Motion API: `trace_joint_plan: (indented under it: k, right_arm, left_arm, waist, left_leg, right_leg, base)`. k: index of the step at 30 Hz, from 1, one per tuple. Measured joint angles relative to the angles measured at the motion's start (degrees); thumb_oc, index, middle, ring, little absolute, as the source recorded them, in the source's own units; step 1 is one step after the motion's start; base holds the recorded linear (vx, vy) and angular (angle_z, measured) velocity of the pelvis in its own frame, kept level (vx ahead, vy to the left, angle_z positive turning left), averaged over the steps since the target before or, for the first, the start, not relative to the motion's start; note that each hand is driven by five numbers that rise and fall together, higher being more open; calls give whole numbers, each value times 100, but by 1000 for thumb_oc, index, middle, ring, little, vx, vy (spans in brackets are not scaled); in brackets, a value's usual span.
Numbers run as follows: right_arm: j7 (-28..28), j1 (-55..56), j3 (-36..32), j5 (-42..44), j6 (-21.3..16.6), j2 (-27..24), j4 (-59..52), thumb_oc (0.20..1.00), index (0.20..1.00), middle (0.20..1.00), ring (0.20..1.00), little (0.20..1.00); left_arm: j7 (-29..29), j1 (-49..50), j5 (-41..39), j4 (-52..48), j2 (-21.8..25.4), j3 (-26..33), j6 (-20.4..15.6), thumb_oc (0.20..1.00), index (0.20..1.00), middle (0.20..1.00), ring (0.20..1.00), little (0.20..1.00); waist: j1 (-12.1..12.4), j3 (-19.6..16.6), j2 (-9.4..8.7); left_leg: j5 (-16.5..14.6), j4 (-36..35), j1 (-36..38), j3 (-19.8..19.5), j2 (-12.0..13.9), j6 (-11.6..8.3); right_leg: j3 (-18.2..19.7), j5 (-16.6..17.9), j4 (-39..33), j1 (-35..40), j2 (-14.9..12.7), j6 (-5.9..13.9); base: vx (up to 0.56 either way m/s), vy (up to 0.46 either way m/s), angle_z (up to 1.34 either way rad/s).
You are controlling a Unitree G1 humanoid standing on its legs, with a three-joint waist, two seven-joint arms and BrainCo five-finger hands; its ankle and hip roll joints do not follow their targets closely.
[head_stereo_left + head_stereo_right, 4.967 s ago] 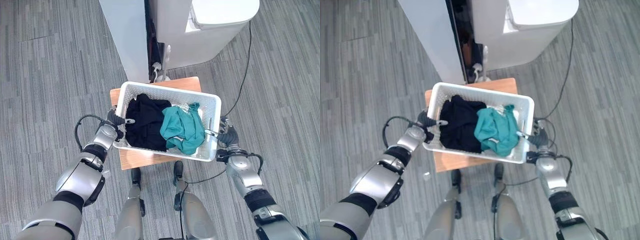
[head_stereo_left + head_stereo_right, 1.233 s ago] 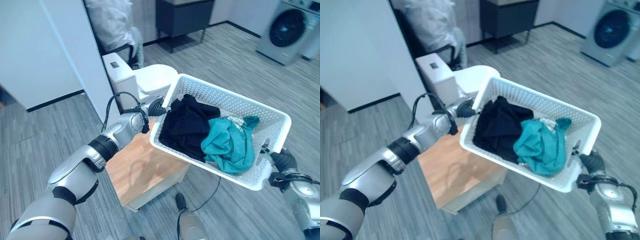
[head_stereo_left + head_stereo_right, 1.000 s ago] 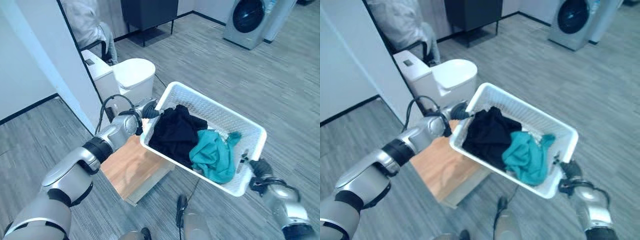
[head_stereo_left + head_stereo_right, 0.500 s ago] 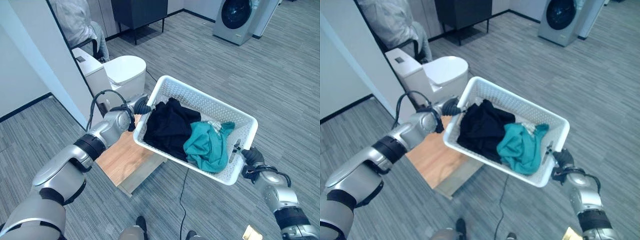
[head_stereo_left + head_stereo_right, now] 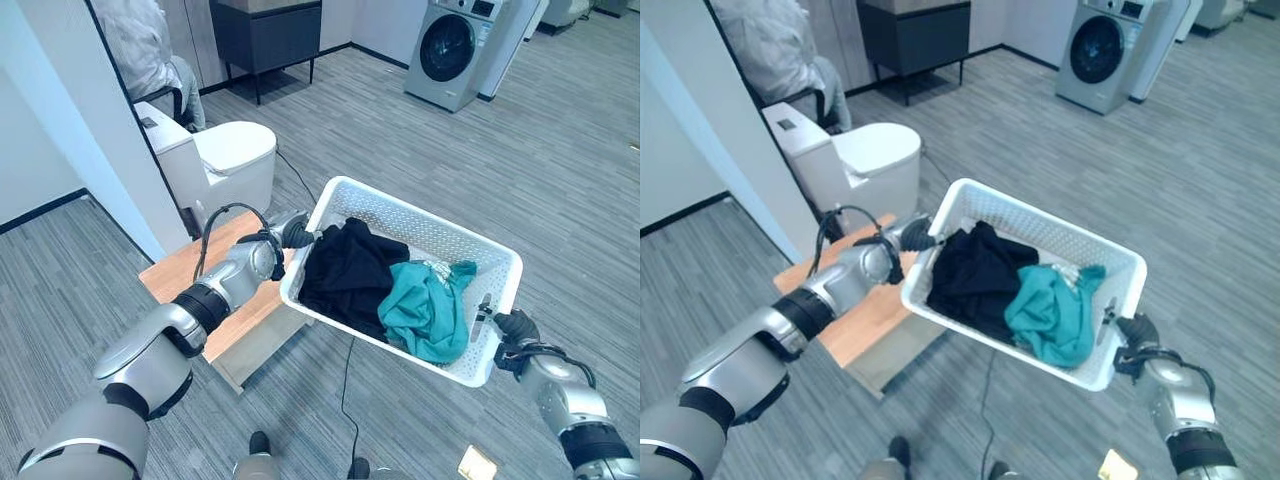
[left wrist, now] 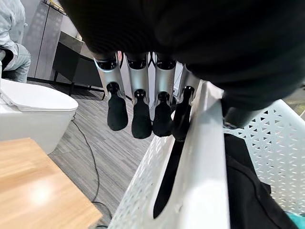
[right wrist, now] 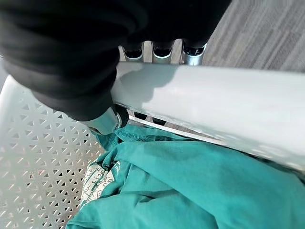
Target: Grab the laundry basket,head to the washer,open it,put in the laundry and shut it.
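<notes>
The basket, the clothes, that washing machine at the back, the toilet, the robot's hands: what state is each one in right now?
Laundry basket: lifted off the wooden table, tilted, loaded.
Black garment: bunched in the basket.
Teal garment: crumpled beside the black one.
Left hand: gripping one end of the basket.
Right hand: gripping the opposite end.
Washer: door shut.
Toilet: lid down.

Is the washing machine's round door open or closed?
Closed. The washing machine at the far side of the room has its dark round door sitting flat against its front, with no gap showing.
</notes>
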Motion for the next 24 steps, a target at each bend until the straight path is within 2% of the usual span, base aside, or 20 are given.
trace_joint_plan:
  k: [1,3,4,5,6,7,8,9,10,11,13,14,15,17,19,20,21,22,23,24]
  right_arm:
    - [2,38,14,56,0,0,-60,200,200,200,200,200]
    - [3,20,97,57,-13,-44,-71,200,200,200,200,200]
    - [-4,4,135,56,-40,-139,-79,200,200,200,200,200]
    - [-9,-14,148,55,-43,-149,-80,200,200,200,200,200]
    - [-29,-105,254,52,-46,-193,-62,200,200,200,200,200]
    - [-45,-244,391,53,-45,-266,-18,200,200,200,200,200]
    - [-23,-532,533,54,-41,-330,-13,200,200,200,200,200]
    - [-11,-546,548,54,-41,-315,-78,200,200,200,200,200]
    - [-50,-573,622,50,-47,-251,-18,200,200,200,200,200]
    - [-112,-591,649,52,-45,-145,93,200,200,200,200,200]
    - [-122,-593,649,55,-45,-83,198,200,200,200,200,200]
    - [-123,-598,649,55,-45,-72,200,200,200,200,200,200]
    - [-122,-615,670,54,-41,-39,199,200,200,200,200,200]
    - [-126,-743,938,53,-39,-3,192,200,200,200,200,200]
    - [-133,-1031,1116,51,-20,34,251,200,200,200,200,200]
    - [-133,-1108,1149,49,-20,61,251,200,200,200,200,200]
    - [-136,-1141,1194,45,-20,80,255,200,200,200,200,200]
    - [-135,-1182,1242,40,-16,35,277,200,200,200,200,200]
    - [-139,-1190,1293,41,-21,126,353,200,200,200,200,200]
    - [-140,-1217,1293,25,-15,210,400,200,200,200,200,200]
  left_arm:
    - [-2,1,0,0,4,-6,1,200,200,200,200,200]
    - [-10,75,-1,5,53,-5,0,200,200,200,200,200]
    - [-10,77,-3,16,88,-35,-5,200,200,200,200,200]
    - [-10,77,-3,5,112,-54,-5,200,200,200,200,200]
    - [-2,84,-5,-68,195,-55,-32,200,200,200,200,200]
    - [21,67,-5,-102,268,-57,-58,200,200,200,200,200]
    - [29,58,-14,-99,416,-40,-30,200,200,200,200,200]
    - [28,37,-15,-97,473,3,-31,200,200,200,200,200]
    - [35,18,-14,-74,481,-6,-29,200,200,200,200,200]
    - [48,-32,-9,-45,403,-5,-2,200,200,200,200,200]
    - [42,-56,-5,42,367,-12,-2,200,200,200,200,200]
    - [23,-55,-5,78,373,-18,-2,200,200,200,200,200]
    - [6,-49,-5,116,411,-36,3,200,200,200,200,200]
    - [-6,-59,-5,105,599,-36,-1,200,200,200,200,200]
    - [-1,-83,-15,104,820,-61,5,200,200,200,200,200]
    - [-3,-83,-17,104,888,-61,6,200,200,200,200,200]
    - [1,-83,-21,106,912,-60,8,200,200,200,200,200]
    - [28,-56,-26,92,920,-34,8,200,200,200,200,200]
    - [88,-56,-26,65,911,14,7,200,200,200,200,200]
    - [104,-55,-44,56,933,-1,21,200,200,200,200,200]
  waist:
    - [16,30,-41]
    - [45,32,-109]
    - [161,89,-215]
    - [195,131,-292]
    - [188,148,-315]
    - [213,179,-388]
    - [349,234,-373]
    - [418,232,-252]
    - [428,244,-197]
    - [455,280,-249]
    - [440,325,-195]
    - [460,339,-172]
    - [506,340,-172]
    - [529,303,-157]
    - [594,294,-146]
    - [641,290,-148]
    - [642,244,-129]
    - [626,118,71]
    - [597,86,-54]
    - [594,82,-67]
  left_leg:
    - [10,269,-131,-9,108,-26]
    - [215,390,-158,-64,159,-247]
    - [500,775,-380,-331,154,-296]
    - [434,898,-496,-418,52,-188]
    - [-26,1000,-652,-828,-260,-214]
    - [-291,857,-661,-1310,-693,-262]
    - [-448,321,-726,-1482,-1324,-72]
    - [-417,266,-783,-1259,-1312,-26]
    - [-415,223,-903,-1215,-1283,-53]
    - [-389,-59,-981,-978,-1246,-67]
    - [-368,-216,-1286,-489,-1123,-88]
    - [-366,-208,-1373,-405,-1068,-88]
    - [-370,-44,-1436,-413,-1049,-79]
    - [-402,350,-1276,-749,-1145,-11]
    - [-417,316,-834,-1120,-1326,23]
    - [-501,293,-609,-1079,-1365,189]
    - [-592,186,-242,-964,-1470,484]
    - [-284,-173,101,-796,-1300,753]
    - [-358,-137,267,-677,-1493,921]
    - [-569,-22,358,-632,-1556,1025]
  right_leg:
    - [161,-141,183,-88,91,-181]
    - [208,-265,444,-172,127,-276]
    - [242,-410,749,-318,6,-476]
    - [259,-363,731,-281,12,-514]
    - [337,-247,691,-346,-26,-540]
    - [449,-220,683,-436,-111,-530]
    - [682,46,326,-524,-95,-478]
    - [684,213,130,-463,65,-652]
    - [666,166,-3,-388,204,-724]
    - [626,161,-62,-389,278,-787]
    - [480,134,-43,-391,423,-921]
    - [484,103,-20,-389,467,-967]
    - [518,62,19,-388,485,-984]
    - [731,-202,238,-345,437,-946]
    - [1082,-589,778,-458,310,-794]
    - [1228,-779,1024,-481,238,-720]
    - [1301,-1019,1467,-516,129,-403]
    - [1249,-1196,2382,-820,100,147]
    - [1192,-1229,3507,-1261,-282,538]
    - [1226,-1029,4227,-1530,-420,764]
  base:
    - [-38,-144,11]
    - [-37,-132,-4]
    - [24,-45,-13]
    - [101,-30,-3]
    - [87,-9,-5]
    - [196,-27,-69]
    - [214,-33,-99]
    - [311,-48,-81]
    - [253,-31,-26]
    - [255,-26,4]
    - [263,-11,4]
    - [266,0,-14]
    - [572,39,-41]
    - [540,104,-49]
    - [426,151,-66]
    - [250,113,-76]
    - [241,95,-59]
    - [308,111,-42]
    - [452,131,-26]
    - [414,99,-20]
